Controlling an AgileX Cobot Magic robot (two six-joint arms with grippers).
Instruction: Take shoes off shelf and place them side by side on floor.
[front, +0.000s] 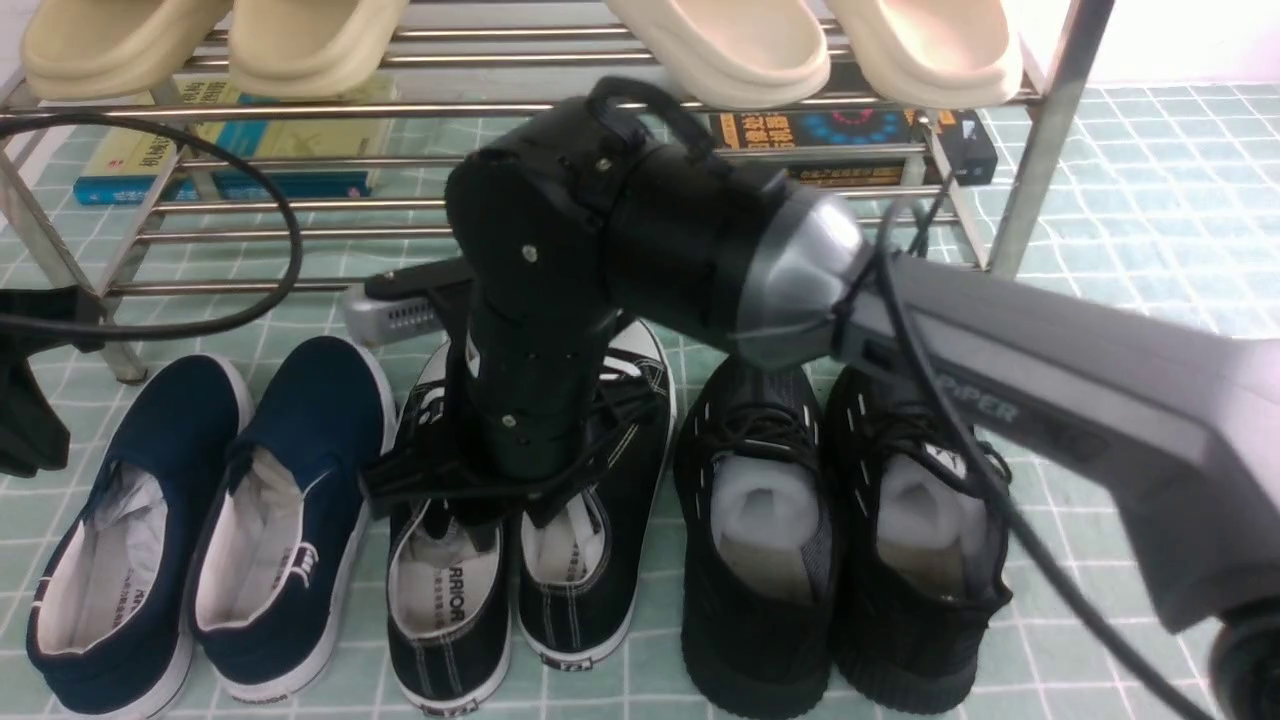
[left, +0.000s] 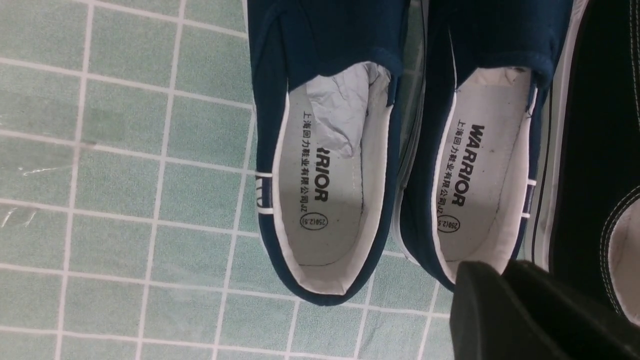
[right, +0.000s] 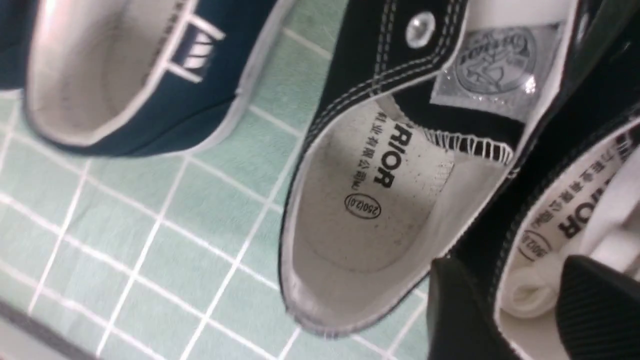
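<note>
Shoes (front: 575, 590) sit paired on floor (front: 1150, 200). Light, soft canvas (collar will likely fold), so we'd pinch the heel rim. Right gripper (right: 517, 267) jaws apart astride one collar; left gripper (left: 502, 272): can't tell.

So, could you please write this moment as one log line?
shoes: on floor, side by side | right gripper: open astride one collar | left gripper: near navy slip-ons

The floor (front: 1150, 200) bears navy slip-ons (front: 300, 470), shoes (front: 585, 570), knit sneakers (front: 750, 620) and shelf (front: 1040, 150).
</note>
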